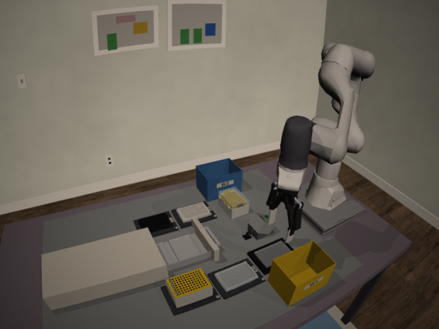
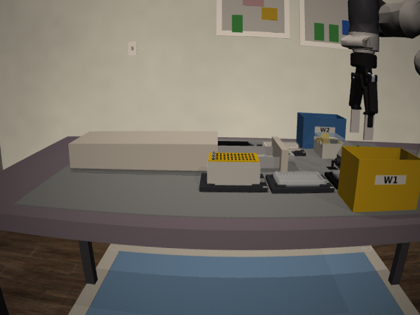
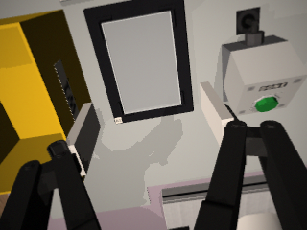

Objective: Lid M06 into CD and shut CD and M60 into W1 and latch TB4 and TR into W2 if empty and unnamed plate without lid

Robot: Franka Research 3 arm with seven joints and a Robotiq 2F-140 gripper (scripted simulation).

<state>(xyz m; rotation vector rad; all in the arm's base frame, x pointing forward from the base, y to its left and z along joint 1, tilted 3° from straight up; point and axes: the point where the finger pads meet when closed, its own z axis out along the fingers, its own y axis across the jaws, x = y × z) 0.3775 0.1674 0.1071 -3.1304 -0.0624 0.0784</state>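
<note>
Pale grey arm [image 1: 340, 116], dark wrist, black hand [image 1: 280, 226]

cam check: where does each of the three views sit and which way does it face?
Top: high off a bench corner, looking down across the whole bench toward the arm's base plate; the full arm and gripper show.
Exterior: low, level with the bench front, facing the wall behind; only the wrist and the open, empty gripper show, above yellow bin W1.
Wrist: on the hand, looking straight down; both fingers frame the lid park, with the DONE key outside them to the right.
Shared: all three catch W1.
</note>
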